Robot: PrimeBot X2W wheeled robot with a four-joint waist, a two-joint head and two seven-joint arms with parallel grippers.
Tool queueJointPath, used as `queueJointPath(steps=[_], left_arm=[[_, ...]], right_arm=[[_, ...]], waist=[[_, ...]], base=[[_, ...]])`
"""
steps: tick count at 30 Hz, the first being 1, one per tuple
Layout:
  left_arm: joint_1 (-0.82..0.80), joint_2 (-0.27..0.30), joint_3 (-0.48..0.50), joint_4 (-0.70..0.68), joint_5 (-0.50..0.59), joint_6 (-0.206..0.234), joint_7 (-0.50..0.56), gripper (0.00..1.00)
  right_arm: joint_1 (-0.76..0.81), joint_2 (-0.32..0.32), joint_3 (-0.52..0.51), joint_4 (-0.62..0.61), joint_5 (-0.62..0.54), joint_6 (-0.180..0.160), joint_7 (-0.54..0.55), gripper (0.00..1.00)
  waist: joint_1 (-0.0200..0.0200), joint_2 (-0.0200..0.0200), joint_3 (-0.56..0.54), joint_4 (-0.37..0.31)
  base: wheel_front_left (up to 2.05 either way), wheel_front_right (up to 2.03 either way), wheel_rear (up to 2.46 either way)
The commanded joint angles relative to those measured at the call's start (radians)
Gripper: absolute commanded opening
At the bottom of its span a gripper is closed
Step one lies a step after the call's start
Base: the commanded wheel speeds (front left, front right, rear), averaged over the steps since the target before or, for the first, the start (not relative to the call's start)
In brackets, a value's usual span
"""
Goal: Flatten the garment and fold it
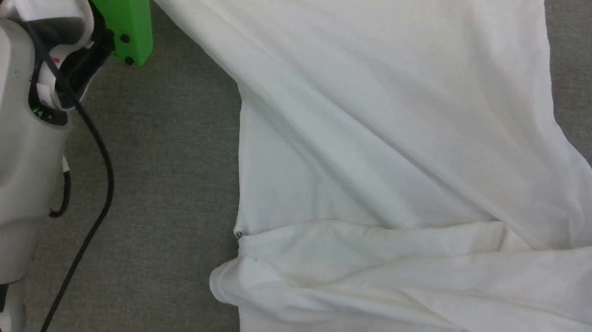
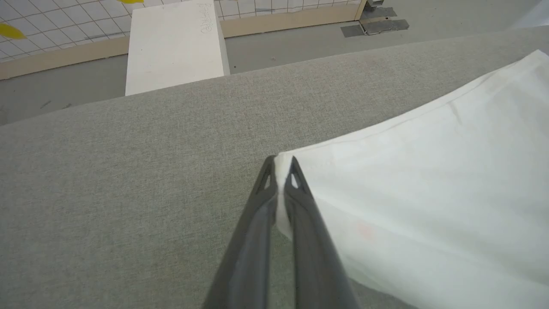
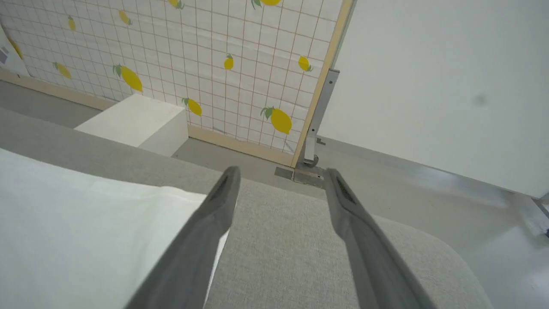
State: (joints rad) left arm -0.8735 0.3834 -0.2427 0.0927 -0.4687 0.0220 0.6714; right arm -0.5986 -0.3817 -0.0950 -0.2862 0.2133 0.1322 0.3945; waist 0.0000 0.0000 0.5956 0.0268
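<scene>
Left tool [image 2: 281,162] clenched on garment [image 2: 429,193] corner, far left. Right tool [image 3: 283,174] released, jaws apart above grey surface [image 3: 291,240], beside garment edge. Near portion bunched.

Right of left gripper [image 2: 281,162], garment [image 2: 420,206] runs off frame; pinched corner hidden between its fingers. Scribble on white block [image 2: 173,47] ahead: unreadable.

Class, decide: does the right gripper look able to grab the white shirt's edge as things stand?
Probably yes. The right gripper is open, the garment's edge lies right by one finger on the grey table, and nothing sits between them.
</scene>
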Motion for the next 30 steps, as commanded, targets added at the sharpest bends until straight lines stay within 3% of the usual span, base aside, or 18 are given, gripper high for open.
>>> queueJointPath(steps=[1,6,13,27,28,30], left_arm=[[-0.001,-0.009,-0.004,-0.003,-0.005,0.003,-0.011,0.00],[-0.034,-0.041,-0.029,-0.003,-0.012,-0.010,-0.023,0.00],[-0.083,-0.071,-0.059,0.009,-0.017,-0.031,-0.035,0.00],[-0.121,-0.118,-0.096,0.043,-0.034,-0.062,-0.083,0.00],[-0.121,-0.118,-0.097,0.045,-0.035,-0.063,-0.084,0.00],[-0.121,-0.117,-0.097,0.050,-0.036,-0.063,-0.088,0.00]], right_arm=[[-0.055,-0.020,0.022,0.043,0.015,-0.002,0.038,1.00],[-0.241,-0.067,0.109,0.234,0.070,-0.002,0.218,1.00],[-0.416,-0.038,0.161,0.411,0.096,-0.002,0.408,1.00],[-0.520,-0.001,0.147,0.570,0.023,-0.002,0.515,1.00],[-0.518,0.001,0.143,0.576,0.022,-0.002,0.525,0.81],[-0.515,0.011,0.119,0.588,0.011,-0.002,0.546,0.09]], waist=[[0.0000,0.0000,0.021,0.019],[0.0000,0.0000,0.057,0.044],[0.0000,0.0000,0.100,0.082],[0.0000,0.0000,0.150,0.160],[0.0000,0.0000,0.151,0.161],[0.0000,0.0000,0.152,0.164]], base=[[0.00,0.00,0.00],[0.00,0.00,0.00],[0.00,0.00,0.00],[0.00,0.00,0.00],[0.00,0.00,0.00],[0.00,0.00,0.00]])
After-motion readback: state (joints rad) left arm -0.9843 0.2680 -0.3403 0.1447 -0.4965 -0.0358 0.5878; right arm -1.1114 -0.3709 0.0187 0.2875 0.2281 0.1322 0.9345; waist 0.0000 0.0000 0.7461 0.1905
